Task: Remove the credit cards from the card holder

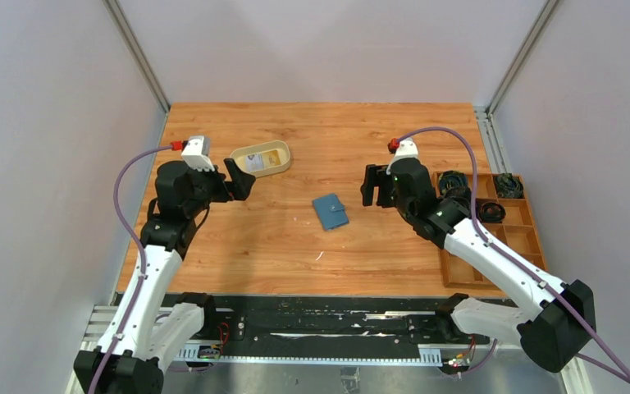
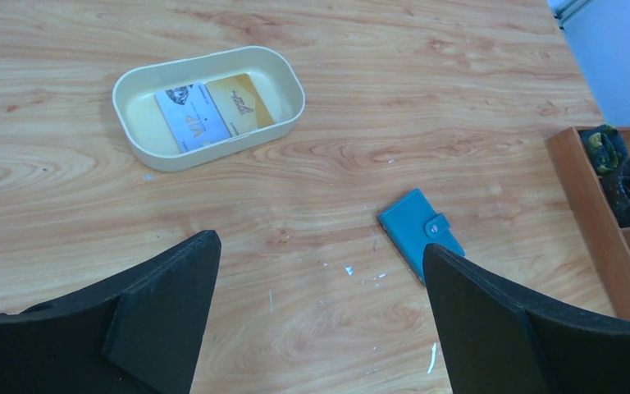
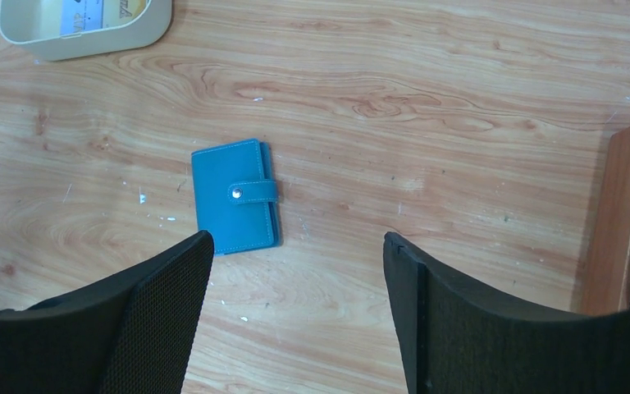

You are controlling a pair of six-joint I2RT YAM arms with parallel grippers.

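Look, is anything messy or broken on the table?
Nothing is broken or spilled. The blue card holder lies shut, slightly crooked on the table, with tiny white flecks on the wood beside it. The whitish card and the yellow card lie flat, side by side, in the tan tray.

Teal card holder (image 3: pixel 234 195) lies closed; cards (image 2: pixel 213 111) in tray (image 2: pixel 205 156).

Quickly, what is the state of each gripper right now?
Left gripper: open, holding nothing.
Right gripper: open, holding nothing.
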